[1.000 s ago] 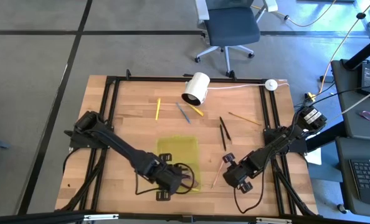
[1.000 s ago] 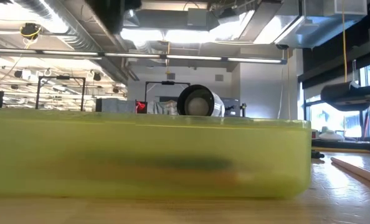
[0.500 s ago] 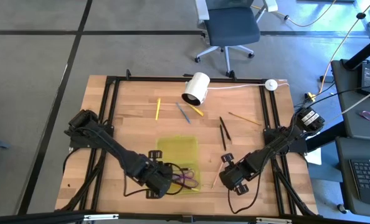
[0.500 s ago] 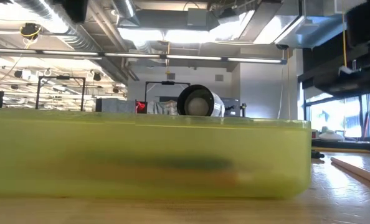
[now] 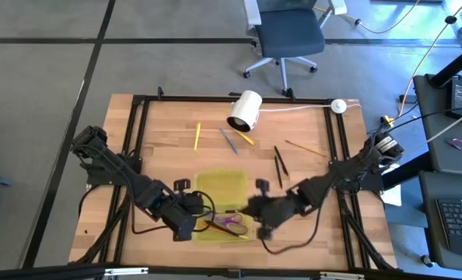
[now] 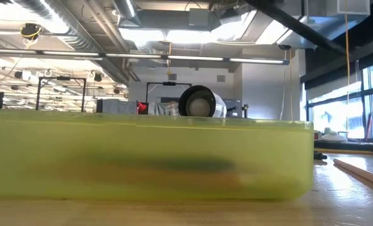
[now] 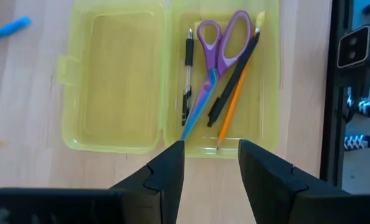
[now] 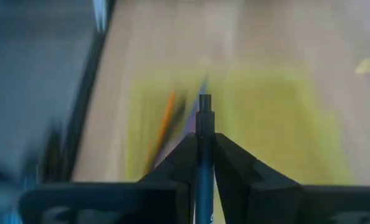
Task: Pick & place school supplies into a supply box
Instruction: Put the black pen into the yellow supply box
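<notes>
Since the earlier frames, the right gripper [image 5: 256, 211] has been carried in from the right side of the table to the right edge of the supply box [image 5: 232, 183], and the left gripper [image 5: 186, 220] has been drawn back off the box to its left. A dark pen [image 8: 203, 134] is pinched between the right gripper's closed fingers [image 8: 235, 171], pointing toward the box. Inside the box [image 7: 113, 81], purple-handled scissors [image 7: 222, 40], a black pen [image 7: 187, 74], an orange pencil [image 7: 232, 106] and a black marker [image 7: 238, 71] are seen lying together in one half. The left gripper's fingers [image 7: 166, 174] are spread with nothing between them. More pens [image 5: 278, 166] and a yellow pencil [image 5: 197, 135] are left on the wooden table [image 5: 169, 124], near a white cylinder [image 5: 245, 111].
</notes>
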Available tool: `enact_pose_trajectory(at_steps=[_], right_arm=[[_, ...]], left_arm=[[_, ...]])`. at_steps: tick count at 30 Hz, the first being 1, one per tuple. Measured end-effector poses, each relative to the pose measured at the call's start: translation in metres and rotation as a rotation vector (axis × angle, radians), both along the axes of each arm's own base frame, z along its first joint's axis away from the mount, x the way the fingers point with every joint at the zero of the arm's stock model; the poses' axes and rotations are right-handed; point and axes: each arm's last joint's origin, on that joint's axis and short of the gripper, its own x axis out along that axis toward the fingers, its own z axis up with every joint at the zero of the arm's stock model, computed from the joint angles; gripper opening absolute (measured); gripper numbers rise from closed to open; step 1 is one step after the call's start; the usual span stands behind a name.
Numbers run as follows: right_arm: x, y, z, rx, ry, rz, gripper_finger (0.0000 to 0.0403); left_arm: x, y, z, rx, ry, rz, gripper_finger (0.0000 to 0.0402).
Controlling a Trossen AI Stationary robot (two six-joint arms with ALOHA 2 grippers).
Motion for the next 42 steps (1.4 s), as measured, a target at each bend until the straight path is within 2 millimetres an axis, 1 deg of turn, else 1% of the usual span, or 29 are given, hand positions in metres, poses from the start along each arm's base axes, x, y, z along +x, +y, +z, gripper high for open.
enact_pose_trajectory(at_steps=[3,5,9,14,19,22,28,38,42], right_arm=[[0.018,-0.009,0.011,0.087,-0.159,-0.052,0.0049],[0.029,-0.011,0.007,0.101,-0.199,-0.067,0.0049],[0.050,-0.011,-0.021,0.100,-0.181,-0.055,0.0050],[0.070,-0.008,-0.064,0.187,-0.104,-0.009,0.0050],[0.077,-0.004,-0.095,0.204,-0.035,-0.001,0.0050],[0.078,-0.002,-0.107,0.206,0.003,0.016,0.0050],[0.080,-0.002,-0.116,0.206,0.022,0.012,0.0051],[0.079,-0.001,-0.116,0.235,0.033,0.022,0.0051],[0.079,-0.001,-0.116,0.234,0.032,0.024,0.0061]], left_arm=[[-0.001,0.001,0.000,0.003,0.015,-0.003,0.0143],[-0.004,0.000,-0.001,0.014,0.036,-0.010,0.0143],[-0.010,-0.002,-0.002,0.027,0.069,-0.020,0.0143],[-0.013,-0.004,-0.003,0.037,0.086,-0.033,0.0143],[-0.014,-0.004,-0.003,0.040,0.090,-0.032,0.0143],[-0.014,-0.004,-0.003,0.040,0.090,-0.032,0.0143],[-0.014,-0.004,-0.003,0.036,0.089,-0.024,0.0143],[-0.014,-0.004,-0.003,0.032,0.085,-0.006,0.0143],[-0.013,-0.003,-0.003,0.061,0.057,0.021,0.0143]])
